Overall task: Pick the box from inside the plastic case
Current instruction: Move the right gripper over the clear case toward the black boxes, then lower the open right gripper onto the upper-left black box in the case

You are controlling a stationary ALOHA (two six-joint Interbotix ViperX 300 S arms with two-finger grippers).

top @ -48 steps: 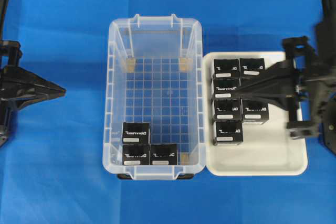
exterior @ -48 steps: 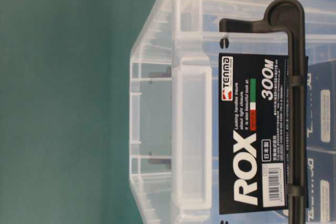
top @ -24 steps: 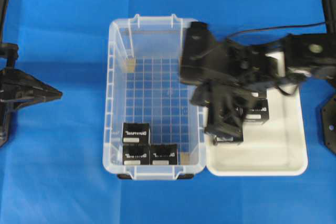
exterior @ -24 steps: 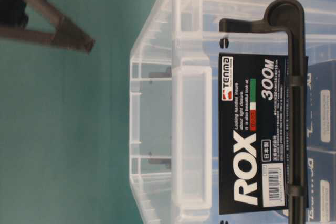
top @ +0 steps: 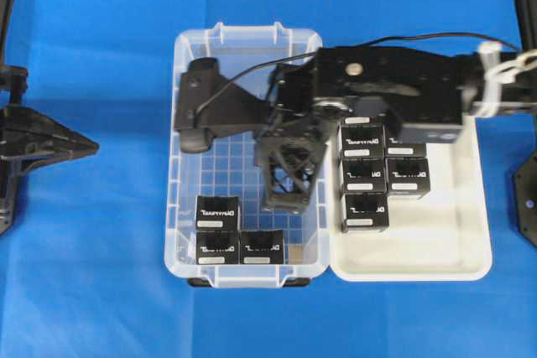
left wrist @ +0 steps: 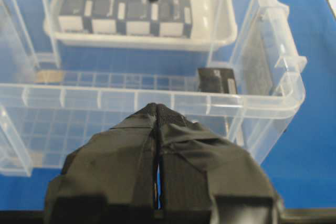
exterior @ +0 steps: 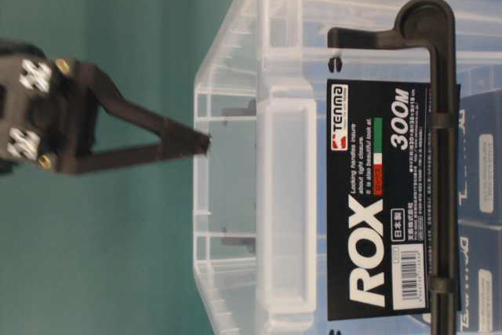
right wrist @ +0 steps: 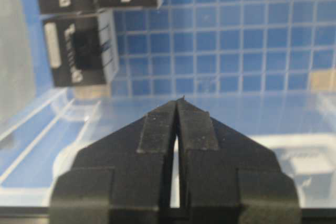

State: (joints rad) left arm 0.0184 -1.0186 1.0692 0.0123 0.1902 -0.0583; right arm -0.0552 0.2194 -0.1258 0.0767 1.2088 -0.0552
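1. Overhead view: the plastic case (top: 248, 157) sits mid-tabletop (top: 92, 291) on blue cloth, with a white tray (top: 436, 241) touching its right side. Three black boxes lie in the case's near-left corner: the box (top: 218, 210) on its own just behind a pair (top: 240, 246) set side by side. More boxes (top: 382, 169) are packed in the tray's far-left part. The right arm (top: 394, 94) reaches across the tray and over the case; its gripper (top: 284, 203) hangs above the grid floor, just right of the three boxes and apart from them. The left gripper (top: 91, 143) stays outside the case, well to the left.

2. Table-level view: the right gripper (exterior: 200, 143) shows its fingertips drawn together at the case's rim; the labelled wall (exterior: 376, 202) fills the right half of the picture.

3. Left wrist view: the left gripper (left wrist: 157, 109) has its fingers pressed together, facing the case's side wall (left wrist: 157, 98).

4. Right wrist view: the right gripper (right wrist: 178, 103) looks almost closed, a thin slit between the pads, pinching nothing. The three boxes lie ahead to the left on the grid floor.
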